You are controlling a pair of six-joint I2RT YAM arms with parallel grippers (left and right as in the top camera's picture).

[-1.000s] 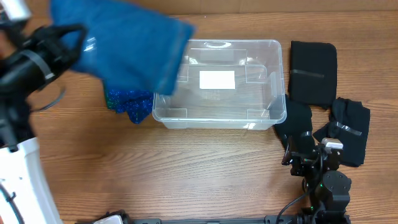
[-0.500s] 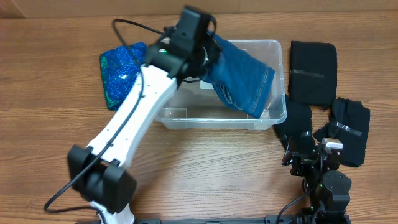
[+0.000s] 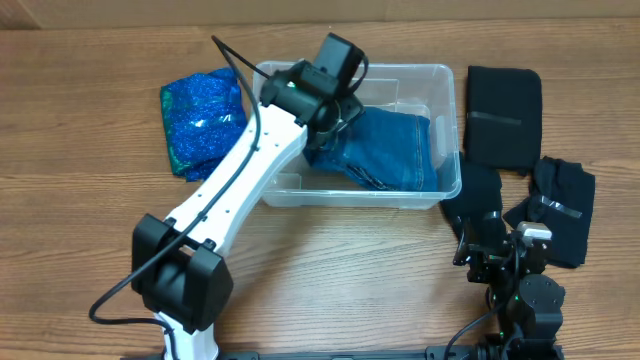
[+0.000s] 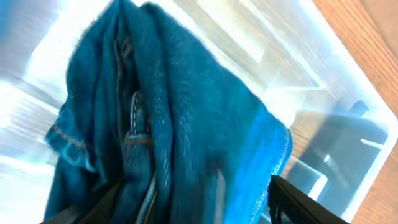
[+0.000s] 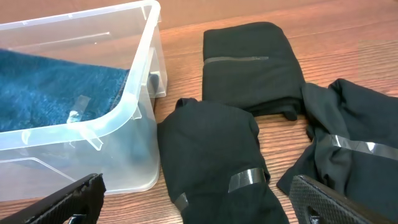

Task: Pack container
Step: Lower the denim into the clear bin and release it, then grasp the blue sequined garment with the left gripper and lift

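Above the wooden table [image 3: 90, 230] hovers the right gripper [image 5: 196, 186], fingers spread, near black garments [image 5: 214, 155]. Beyond, the container [image 3: 445, 185] sits mid-table holding blue jeans [image 3: 390, 145]. The left gripper [image 4: 194, 183] hangs inside, fingers spread around the denim.

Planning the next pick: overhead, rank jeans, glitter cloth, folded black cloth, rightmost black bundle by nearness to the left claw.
1. Jeans, at the left claw.
2. Glitter cloth, left of container.
3. Folded black cloth, right of container.
4. Rightmost black bundle, beside right arm.
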